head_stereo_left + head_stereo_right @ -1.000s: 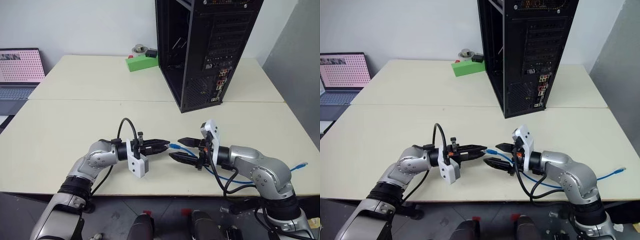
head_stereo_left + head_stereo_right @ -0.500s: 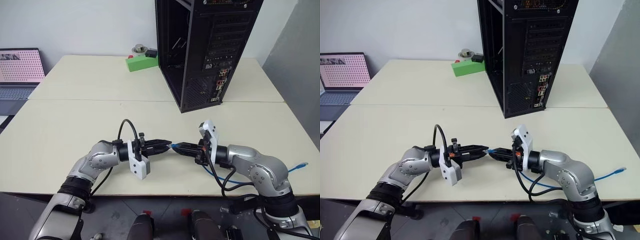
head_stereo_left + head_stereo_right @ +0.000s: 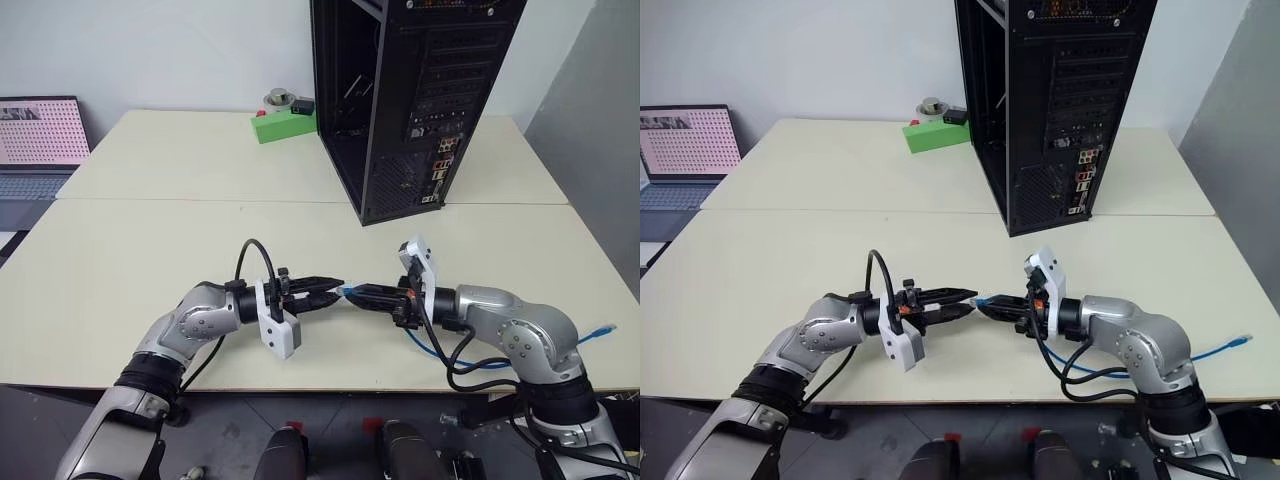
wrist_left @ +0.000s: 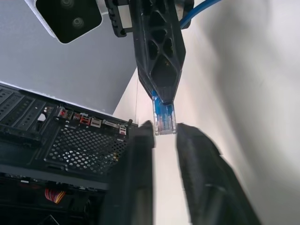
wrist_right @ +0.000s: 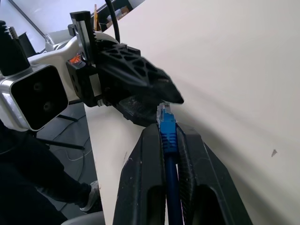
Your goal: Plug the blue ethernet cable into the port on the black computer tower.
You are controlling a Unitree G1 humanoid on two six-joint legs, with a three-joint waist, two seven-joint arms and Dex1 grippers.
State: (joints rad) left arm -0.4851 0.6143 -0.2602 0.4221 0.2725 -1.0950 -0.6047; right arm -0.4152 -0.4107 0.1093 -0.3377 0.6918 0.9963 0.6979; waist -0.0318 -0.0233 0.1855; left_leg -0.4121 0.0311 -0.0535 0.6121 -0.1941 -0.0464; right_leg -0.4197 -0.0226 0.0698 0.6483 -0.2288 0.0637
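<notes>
table [image 3: 150,240] | right gripper [image 3: 357,294] – pinching blue ethernet cable [image 5: 168,136] | left gripper [image 3: 332,292] – parted

Lab or workshop; cream tables [image 3: 200,240]; open computer tower [image 3: 400,100]; laptop [image 3: 40,145]

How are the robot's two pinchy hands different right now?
The right gripper is squeezed shut on the blue ethernet cable, while the left gripper has its fingers apart, with the cable's clear plug at their tips. The left gripper points toward the robot's right, and the right gripper points toward its left. Both have two black fingers and meet tip to tip above the table.
</notes>
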